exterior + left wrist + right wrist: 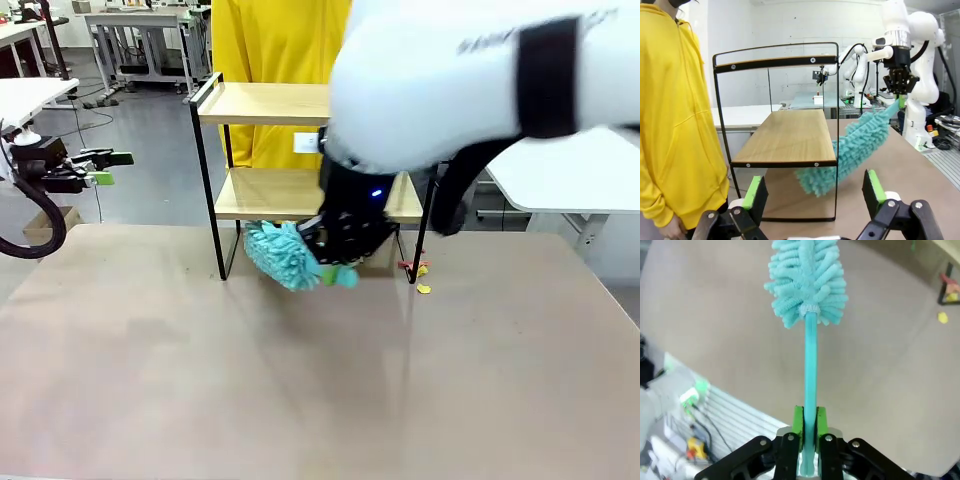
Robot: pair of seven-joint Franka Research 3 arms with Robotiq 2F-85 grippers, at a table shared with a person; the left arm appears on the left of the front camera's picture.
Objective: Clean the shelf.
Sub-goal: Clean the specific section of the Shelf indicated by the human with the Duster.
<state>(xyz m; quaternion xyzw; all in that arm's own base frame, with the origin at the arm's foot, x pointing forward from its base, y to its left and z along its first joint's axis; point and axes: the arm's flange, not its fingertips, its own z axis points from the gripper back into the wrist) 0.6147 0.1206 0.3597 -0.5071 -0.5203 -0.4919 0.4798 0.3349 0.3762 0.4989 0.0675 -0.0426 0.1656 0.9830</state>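
Right arm (450, 80) stoops over the tabletop (300, 380), right pincer (810, 422) clamping a teal duster (285, 255) pointing left under the shelf (265, 103); left pincer (813, 190) wide.

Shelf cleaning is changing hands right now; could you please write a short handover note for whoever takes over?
Right gripper: shut on the duster handle.
Left gripper: open, holding nothing, out past the left side of the table.
Shelf: upright on the table's far side, both boards bare; a person stands behind it.
Duster head: low at the shelf's near side, under the lower board's edge.
Done: cannot tell which boards were wiped.
Left: probably clear the small scraps on the table by the shelf's right foot.
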